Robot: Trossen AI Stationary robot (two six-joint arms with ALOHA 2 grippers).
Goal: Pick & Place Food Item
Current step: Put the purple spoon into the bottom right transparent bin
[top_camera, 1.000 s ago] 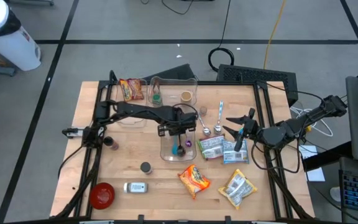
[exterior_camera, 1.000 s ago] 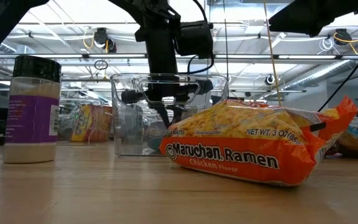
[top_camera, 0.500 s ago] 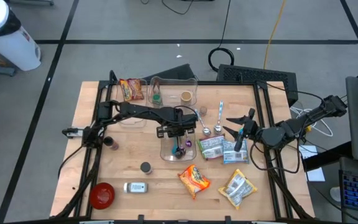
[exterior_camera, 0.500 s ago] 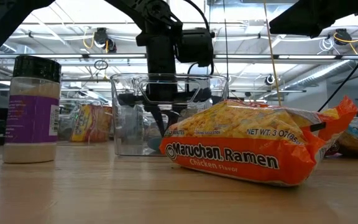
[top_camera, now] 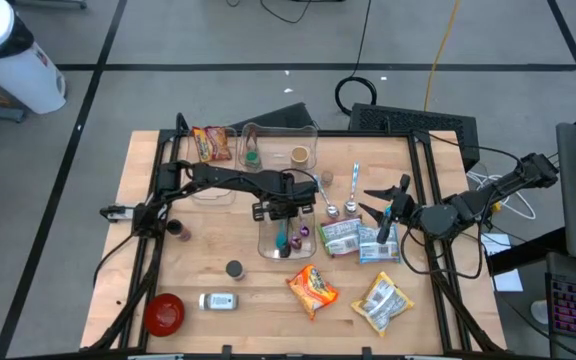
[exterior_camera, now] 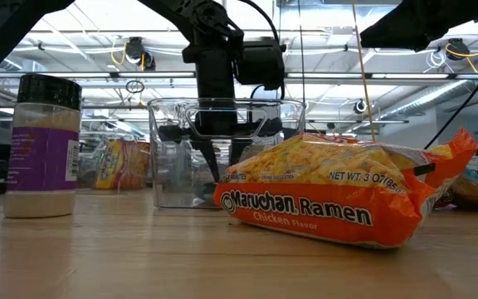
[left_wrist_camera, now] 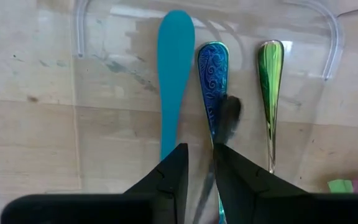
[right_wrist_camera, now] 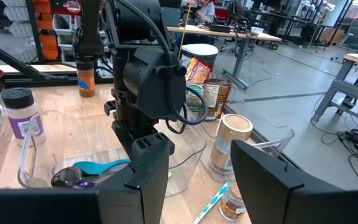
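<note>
The left pincer point(left_wrist_camera: 197, 177) has just parted slightly over the clear bin point(top_camera: 286, 240), releasing a black spoon point(left_wrist_camera: 213, 78). The right pincer point(top_camera: 386, 212) waits, spread, above the bench point(top_camera: 218, 320). No food item is moved yet.

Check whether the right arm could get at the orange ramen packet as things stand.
Probably yes. The orange ramen packet lies bare on the table's front part, nothing on it, and the right claw hangs above the packets nearby. The left claw is busy in the clear bin.

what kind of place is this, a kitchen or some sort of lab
Most likely a robotics lab or workshop, not a kitchen. The wooden table stands on a taped grey floor with loose cables, the low view shows open ceiling trusses with hanging lights, and the right wrist view shows workbenches behind.
</note>
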